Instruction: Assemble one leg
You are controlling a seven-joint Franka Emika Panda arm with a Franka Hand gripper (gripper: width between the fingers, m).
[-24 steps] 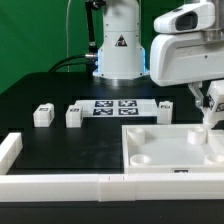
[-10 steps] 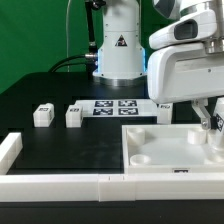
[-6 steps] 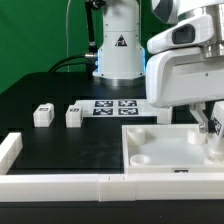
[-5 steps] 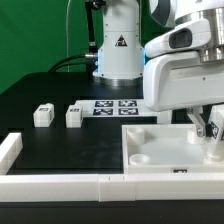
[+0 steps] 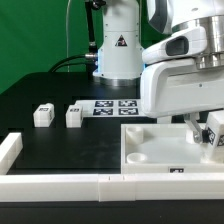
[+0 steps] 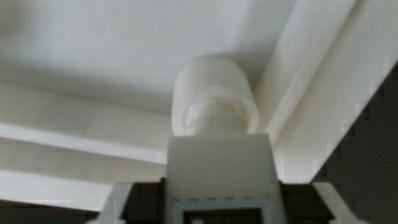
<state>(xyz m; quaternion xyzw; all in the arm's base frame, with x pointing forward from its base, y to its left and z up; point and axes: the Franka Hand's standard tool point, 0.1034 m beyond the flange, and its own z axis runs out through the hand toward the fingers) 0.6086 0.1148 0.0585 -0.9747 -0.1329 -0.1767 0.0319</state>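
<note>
Apparently the hand (image 5: 206,133) grips the leg (image 5: 216,130) over the white panel (image 5: 150,150). The desk (image 5: 60,145) is black; the backdrop (image 5: 30,40) is green.

triangle sign (image 5: 119,42) on robot base (image 5: 120,64), no text

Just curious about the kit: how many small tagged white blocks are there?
3. Two stand on the table at the exterior view's left, the outer leg and the inner leg; the held leg is in the gripper over the panel. The arm may hide others.
</note>
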